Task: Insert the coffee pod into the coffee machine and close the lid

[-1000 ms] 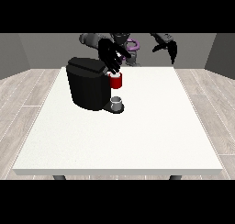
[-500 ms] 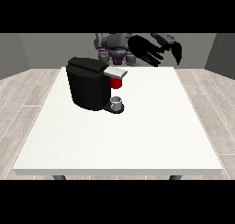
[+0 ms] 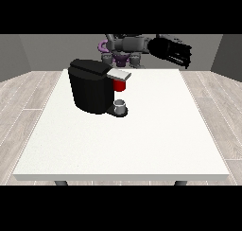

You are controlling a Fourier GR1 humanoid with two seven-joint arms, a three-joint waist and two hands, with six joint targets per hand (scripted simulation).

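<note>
One hand [image 3: 172,52] raised at the view's right, clear of the table [image 3: 142,140].
Finger state indeterminate; coffee machine [image 3: 94,85] lid down.

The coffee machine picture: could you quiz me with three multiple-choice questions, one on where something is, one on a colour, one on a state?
1. Where on the white table does the coffee machine stand?
A. the view's back left part
B. the front right corner
C. the right edge

2. What colour is the thing under the machine's grey lid?
A. green
B. red
C. yellow

3. The hand at the view's right is:
A. flat on the table
B. resting on the machine
C. raised above the table's far edge, touching nothing

Answers:
1 A, the machine sits left of centre, toward the robot.
2 B, a red thing at the machine shows below the lid.
3 C, the hand hangs in the air, apart from the machine.
</note>
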